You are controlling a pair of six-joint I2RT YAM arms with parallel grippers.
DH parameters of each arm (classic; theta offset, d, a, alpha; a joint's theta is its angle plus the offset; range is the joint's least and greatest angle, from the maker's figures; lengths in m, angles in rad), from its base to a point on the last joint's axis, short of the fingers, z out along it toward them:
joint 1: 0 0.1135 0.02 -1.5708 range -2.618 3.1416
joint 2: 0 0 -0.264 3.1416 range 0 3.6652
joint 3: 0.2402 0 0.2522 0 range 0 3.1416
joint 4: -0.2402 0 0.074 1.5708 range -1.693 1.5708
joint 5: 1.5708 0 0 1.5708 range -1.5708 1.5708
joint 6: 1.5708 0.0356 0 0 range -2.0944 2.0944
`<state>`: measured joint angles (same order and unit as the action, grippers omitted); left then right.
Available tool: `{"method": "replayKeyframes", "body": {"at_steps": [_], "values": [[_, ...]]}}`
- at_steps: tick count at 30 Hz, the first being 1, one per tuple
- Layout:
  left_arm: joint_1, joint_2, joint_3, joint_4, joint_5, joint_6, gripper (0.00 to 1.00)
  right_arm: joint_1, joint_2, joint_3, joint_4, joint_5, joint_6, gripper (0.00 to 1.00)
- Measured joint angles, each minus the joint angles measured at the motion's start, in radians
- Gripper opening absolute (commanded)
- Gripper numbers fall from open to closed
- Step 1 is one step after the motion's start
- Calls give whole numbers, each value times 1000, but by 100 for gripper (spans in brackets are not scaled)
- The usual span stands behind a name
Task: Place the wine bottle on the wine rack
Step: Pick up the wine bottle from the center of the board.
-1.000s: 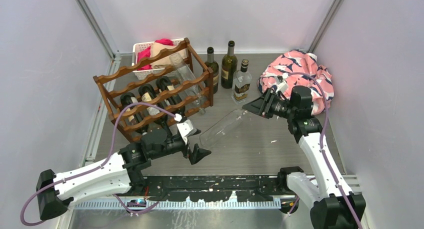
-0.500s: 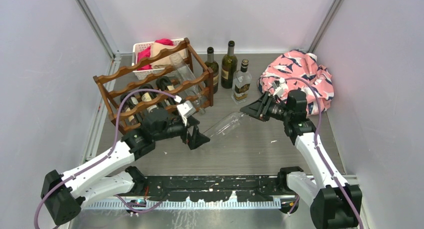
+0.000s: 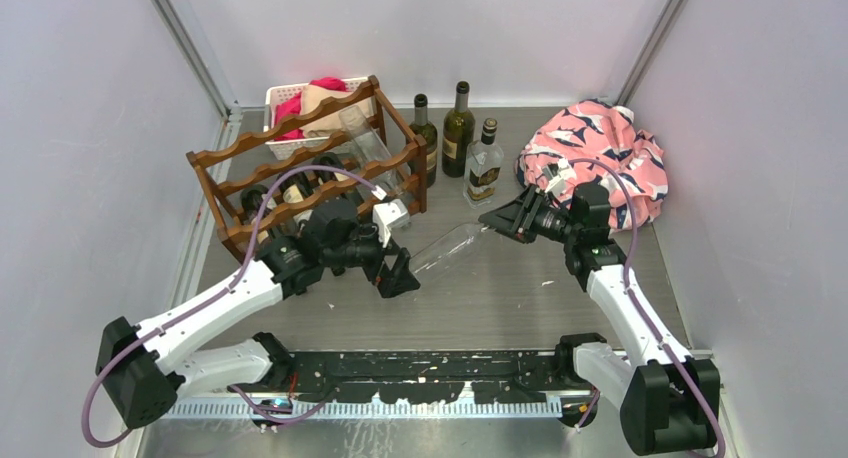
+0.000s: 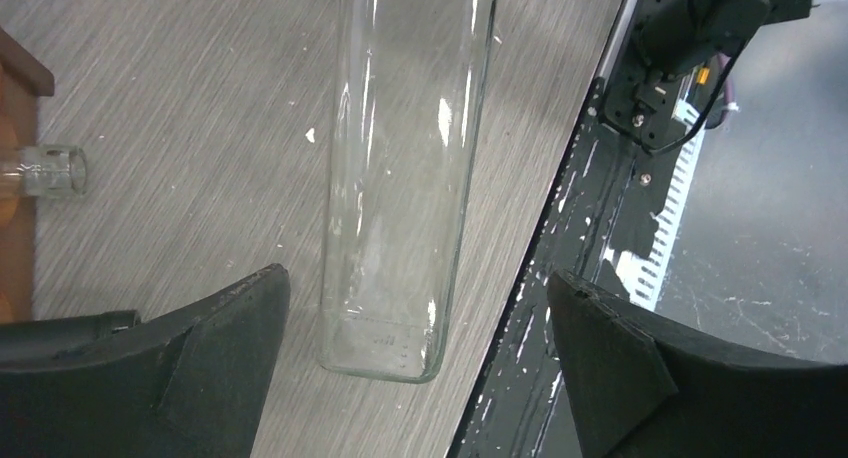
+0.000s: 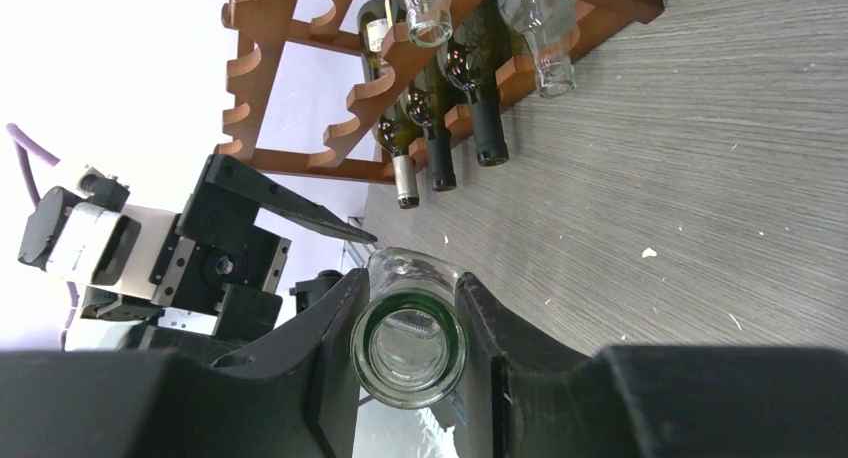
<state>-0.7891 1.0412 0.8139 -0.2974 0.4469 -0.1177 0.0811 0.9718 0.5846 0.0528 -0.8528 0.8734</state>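
A clear, empty wine bottle (image 3: 450, 248) slants over the table's middle. My right gripper (image 3: 497, 221) is shut on its neck. In the right wrist view the bottle's mouth (image 5: 408, 343) sits clamped between the two fingers of the right gripper (image 5: 410, 308). My left gripper (image 3: 397, 270) is open at the bottle's base. In the left wrist view that base (image 4: 385, 328) lies between the wide-spread fingers of the left gripper (image 4: 415, 298), touching neither. The reddish-brown wine rack (image 3: 300, 173) stands at the back left, several bottles lying in it (image 5: 290, 38).
Two dark bottles (image 3: 458, 128) and a clear labelled one (image 3: 484, 168) stand at the back. A white basket (image 3: 285, 96) with pink cloth sits behind the rack. A pink patterned cloth (image 3: 600, 148) lies at the back right. A black rail (image 3: 430, 368) runs along the near edge.
My left arm has shifted slightly and turned its open gripper a little at the bottle's base. The right gripper has sunk slightly with the bottle.
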Motion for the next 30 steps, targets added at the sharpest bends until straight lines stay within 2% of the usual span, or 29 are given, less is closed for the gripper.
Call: {"method": "replayKeyframes", "body": {"at_steps": [16,22,23,25,26,27,28,30], "values": [[0,176,37,27,70,111,94,0,3,-26,63,-15,33,1],[0,194,8,131,104,132,84,0,3,-40,110,-27,67,1],[0,195,0,149,109,134,80,0,3,-40,114,-29,71,1],[0,195,-14,176,121,142,62,0,3,-40,120,-32,75,1],[0,196,-18,185,125,150,46,0,3,-40,122,-33,76,1],[0,198,-19,190,131,158,27,0,3,-41,124,-34,77,1],[0,200,-18,187,130,161,2,0,3,-41,126,-36,77,1],[13,212,-8,169,129,175,0,0,2,-44,132,-42,68,14]]}}
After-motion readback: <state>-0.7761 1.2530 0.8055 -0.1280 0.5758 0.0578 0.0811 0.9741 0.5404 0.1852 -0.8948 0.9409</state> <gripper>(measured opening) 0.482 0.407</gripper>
